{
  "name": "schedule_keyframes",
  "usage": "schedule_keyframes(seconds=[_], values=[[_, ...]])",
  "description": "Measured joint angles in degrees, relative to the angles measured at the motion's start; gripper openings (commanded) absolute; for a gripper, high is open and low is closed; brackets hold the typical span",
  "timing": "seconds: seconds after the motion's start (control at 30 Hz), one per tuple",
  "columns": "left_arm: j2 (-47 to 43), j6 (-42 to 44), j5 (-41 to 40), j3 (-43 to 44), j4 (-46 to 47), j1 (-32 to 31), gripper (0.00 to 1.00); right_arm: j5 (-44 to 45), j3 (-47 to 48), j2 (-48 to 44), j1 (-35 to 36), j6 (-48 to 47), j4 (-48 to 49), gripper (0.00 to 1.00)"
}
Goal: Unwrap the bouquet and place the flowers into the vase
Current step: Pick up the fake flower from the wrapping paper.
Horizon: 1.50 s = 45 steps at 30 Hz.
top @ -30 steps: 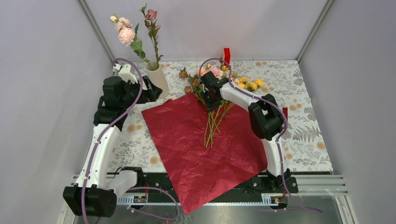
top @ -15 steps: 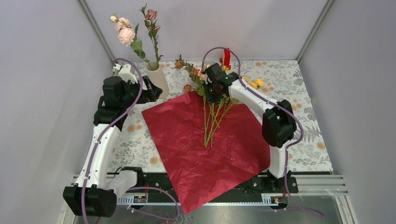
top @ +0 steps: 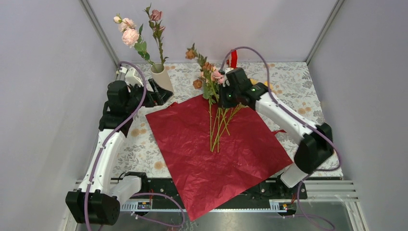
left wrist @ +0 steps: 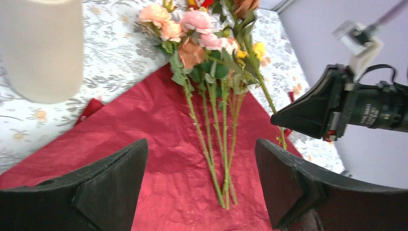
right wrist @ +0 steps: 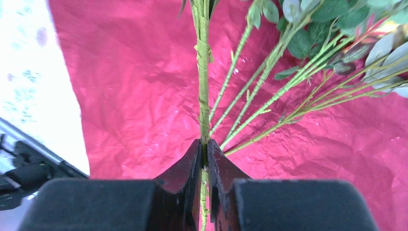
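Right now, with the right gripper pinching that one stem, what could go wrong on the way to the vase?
The right gripper pinches a thin stem with narrow fingertips; it may swivel or slip. It is lifted well above the other stems on the red paper, so none should drag along. The vase already holds flowers and the open left gripper isn't steadying it, so it could tip.

Crinkled red wrapping paper (top: 207,163), smooth matte vase (top: 161,77), printed tablecloth (top: 310,84)

The table (top: 312,96) (covered by a grey floral cloth (top: 139,144)) is enclosed by plain grey walls (top: 43,96), joined behind it by metal posts (top: 98,31).
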Motion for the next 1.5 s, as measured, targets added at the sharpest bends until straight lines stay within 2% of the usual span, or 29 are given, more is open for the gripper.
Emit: schedule_keyframes(seconds=[0.2,0.33,0.4,0.6,0.8,0.97,1.2,1.5], values=[[-4.26,-7.93,1.01,-2.47,5.68,-5.33,0.86,0.33,-4.44,-14.14,0.39,2.82,4.37,0.00],[-8.28,-14.78,0.83,-3.74,13.16,-11.26,0.86,0.57,-9.14,-23.17,1.90,5.53,7.96,0.00],[-9.57,-18.14,0.17,-4.11,17.31,-16.35,0.86,1.05,-10.78,-26.64,3.52,6.75,9.25,0.00],[-8.94,-22.77,-4.74,-4.15,24.52,-27.63,0.87,4.63,-11.65,-32.26,10.08,9.05,12.50,0.00],[-2.03,-22.75,-10.51,-1.22,24.28,-34.99,0.86,8.26,-11.61,-32.63,15.52,9.46,14.12,0.00],[1.31,-21.51,-13.77,1.14,23.12,-37.68,0.81,10.51,-10.93,-31.28,18.82,9.31,13.97,0.00],[2.54,-18.25,-18.82,5.92,20.61,-38.18,0.59,12.46,-9.86,-30.40,21.03,8.28,13.14,0.00],[4.50,-15.23,-22.40,10.34,17.31,-38.18,0.49,15.10,-8.20,-29.44,22.32,6.47,11.21,0.00]])
